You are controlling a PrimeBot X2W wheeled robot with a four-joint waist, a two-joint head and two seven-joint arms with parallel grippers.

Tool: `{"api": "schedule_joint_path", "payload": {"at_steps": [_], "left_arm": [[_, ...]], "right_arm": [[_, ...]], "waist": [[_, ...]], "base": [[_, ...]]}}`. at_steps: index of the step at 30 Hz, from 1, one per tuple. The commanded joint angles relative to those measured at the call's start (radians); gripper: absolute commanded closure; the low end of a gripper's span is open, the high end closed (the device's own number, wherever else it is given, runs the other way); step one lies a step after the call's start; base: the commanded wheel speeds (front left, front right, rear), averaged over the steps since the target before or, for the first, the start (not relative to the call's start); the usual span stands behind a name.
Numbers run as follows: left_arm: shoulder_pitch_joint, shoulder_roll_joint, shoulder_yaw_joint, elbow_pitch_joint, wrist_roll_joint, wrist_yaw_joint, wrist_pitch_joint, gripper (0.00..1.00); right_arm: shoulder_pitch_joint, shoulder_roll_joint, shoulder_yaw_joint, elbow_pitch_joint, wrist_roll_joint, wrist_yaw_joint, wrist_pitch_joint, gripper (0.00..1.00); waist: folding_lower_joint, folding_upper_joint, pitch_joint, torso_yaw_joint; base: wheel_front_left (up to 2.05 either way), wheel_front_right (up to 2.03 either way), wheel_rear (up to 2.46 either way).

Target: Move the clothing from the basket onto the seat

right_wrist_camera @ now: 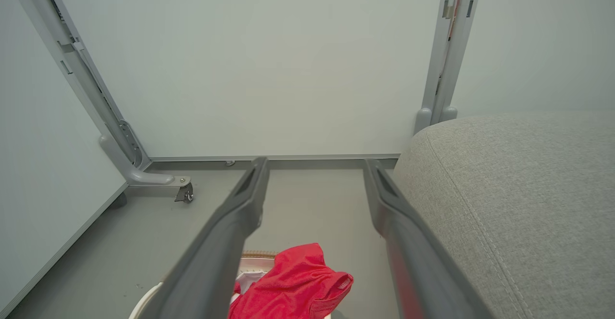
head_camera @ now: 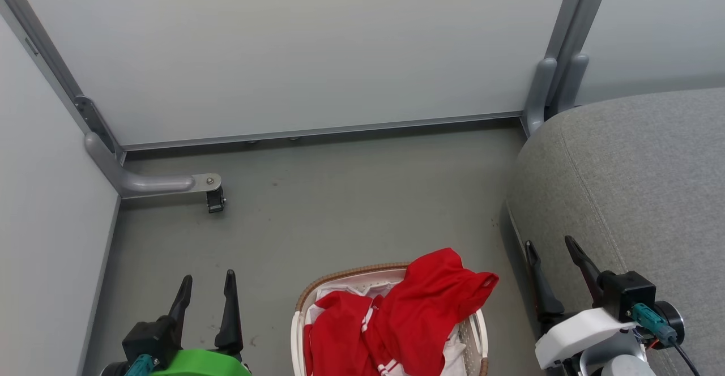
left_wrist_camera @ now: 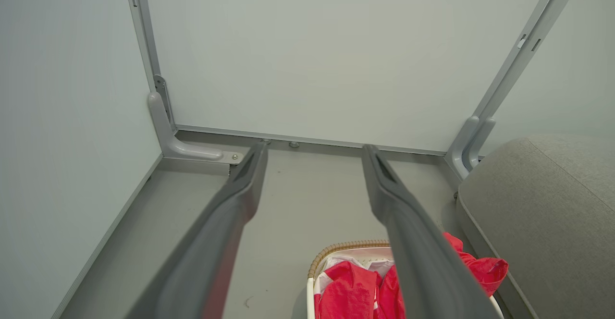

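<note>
Head view is showing the clothing (head_camera: 396, 313) lying heaped in the basket (head_camera: 295, 336), one fold spilling over the rim toward the seat (head_camera: 634, 195). I am holding my left gripper (head_camera: 208, 277) and right gripper (head_camera: 549, 243) wide and empty, flanking the basket, ready to reach in.

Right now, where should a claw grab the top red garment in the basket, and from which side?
Pinch the top red garment at its raised, bunched fold hanging over the basket's right rim, toward the seat. It stands clear of the pile there. Probably come down from above with the open right claw, the nearer one.
</note>
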Motion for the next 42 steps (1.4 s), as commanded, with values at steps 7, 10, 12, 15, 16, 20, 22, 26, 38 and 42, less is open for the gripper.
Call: {"api": "schedule_joint_path", "payload": {"at_steps": [7, 10, 12, 15, 16, 20, 22, 26, 38, 42], "left_arm": [[-0.009, 0.006, -0.016, 0.0, 0.013, -0.006, -0.001, 0.0], [-0.028, 0.006, -0.038, 0.006, 0.025, -0.009, -0.001, 0.0], [-0.053, 0.006, -0.061, 0.01, 0.035, -0.012, -0.001, 0.0], [-0.111, 0.006, -0.103, 0.025, 0.054, -0.018, 0.0, 0.0], [-0.14, 0.006, -0.121, 0.035, 0.062, -0.018, 0.0, 0.0], [-0.254, 0.006, -0.191, 0.083, 0.08, -0.025, 0.0, 0.0], [-0.312, 0.006, -0.226, 0.122, 0.084, -0.027, 0.0, 0.0], [-0.436, 0.006, -0.306, 0.194, 0.088, -0.031, 0.0, 0.0], [-0.739, 0.007, -0.597, 0.406, 0.065, -0.035, 0.0, 0.0], [-0.805, 0.007, -0.699, 0.488, 0.05, -0.035, 0.0, 0.0]], "right_arm": [[-0.009, -0.006, -0.007, -0.009, -0.007, 0.0, -0.005, 0.0], [-0.013, -0.006, -0.015, -0.015, -0.016, 0.0, -0.005, 0.0], [-0.02, -0.006, -0.023, -0.022, -0.025, 0.0, -0.005, 0.0], [-0.044, -0.006, -0.044, -0.038, -0.041, 0.0, -0.005, 0.0], [-0.057, -0.006, -0.052, -0.046, -0.049, 0.0, -0.005, 0.0], [-0.115, -0.005, -0.079, -0.085, -0.072, 0.0, -0.005, 0.0], [-0.148, -0.005, -0.095, -0.113, -0.08, 0.0, -0.005, 0.0], [-0.216, -0.005, -0.132, -0.176, -0.091, 0.0, -0.005, 0.0], [-0.377, -0.004, -0.216, -0.349, -0.099, 0.0, -0.005, 0.0], [-0.409, -0.004, -0.216, -0.393, -0.093, 0.0, -0.005, 0.0]], "waist": [[0.0, 0.0022, 0.014, 0.001], [0.0, 0.0022, 0.032, 0.0], [0.0, 0.0022, 0.057, 0.001], [0.0, 0.0022, 0.112, 0.002], [0.0, 0.0022, 0.136, 0.002], [0.0, 0.0022, 0.24, -0.006], [0.0, 0.0022, 0.295, -0.012], [0.0, 0.0022, 0.419, -0.029], [0.0, 0.0022, 0.714, -0.096], [0.0, 0.0022, 0.784, -0.119]], "base": [[0.0, 0.0, 0.0], [0.0, 0.0, 0.0], [0.0, 0.0, 0.0], [0.0, 0.0, 0.0], [0.0, 0.0, 0.0], [0.0, 0.0, 0.0], [0.0, 0.0, 0.0], [0.0, 0.0, 0.0], [0.0, 0.0, 0.0], [0.0, 0.0, 0.0]]}}
